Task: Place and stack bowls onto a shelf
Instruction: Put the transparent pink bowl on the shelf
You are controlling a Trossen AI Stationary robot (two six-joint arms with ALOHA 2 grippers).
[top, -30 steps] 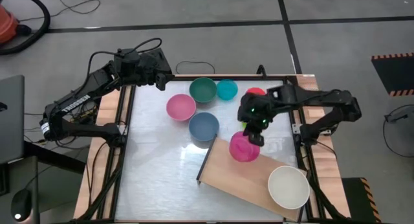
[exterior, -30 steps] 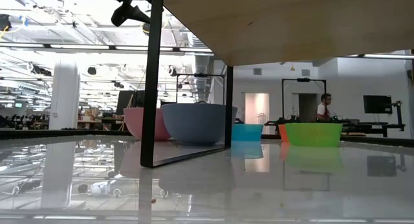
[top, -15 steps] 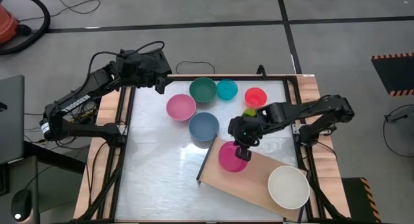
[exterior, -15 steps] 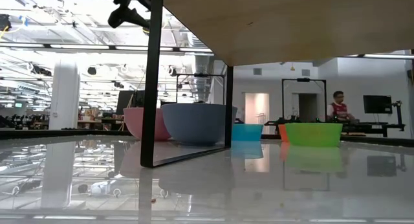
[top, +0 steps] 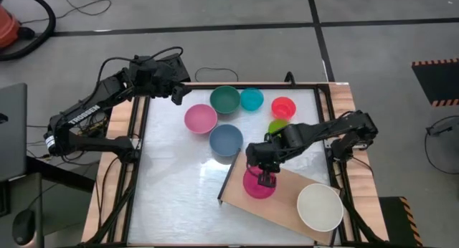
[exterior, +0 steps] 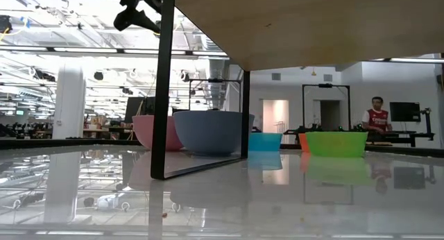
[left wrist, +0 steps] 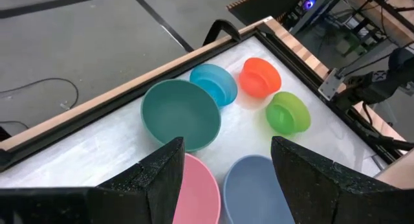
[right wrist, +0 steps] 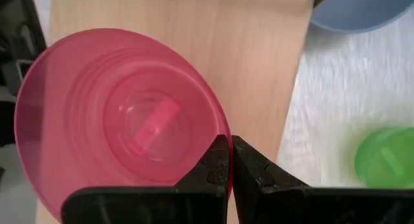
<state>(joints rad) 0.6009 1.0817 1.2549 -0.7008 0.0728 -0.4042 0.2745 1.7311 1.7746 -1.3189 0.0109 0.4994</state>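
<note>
Gripping the rim of the small magenta round plastic bowl [right wrist: 123,127] with the right hand [right wrist: 230,160], fingers pinched tight on its wall, and carrying it over the flat light-wood shelf board [top: 287,198], near its dark-edged end. Needing a level, gentle lowering before letting go, well apart from the large white plastic bowl [top: 320,206]. Waiting with the left hand [left wrist: 223,169], fingers spread and holding nothing, by the table's [top: 172,183] far corner.

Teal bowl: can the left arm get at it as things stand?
Probably yes. The left gripper hangs open at the table's far-left corner, and the teal bowl sits close by with its near side bare; the pink, blue and cyan bowls are alongside.
</note>
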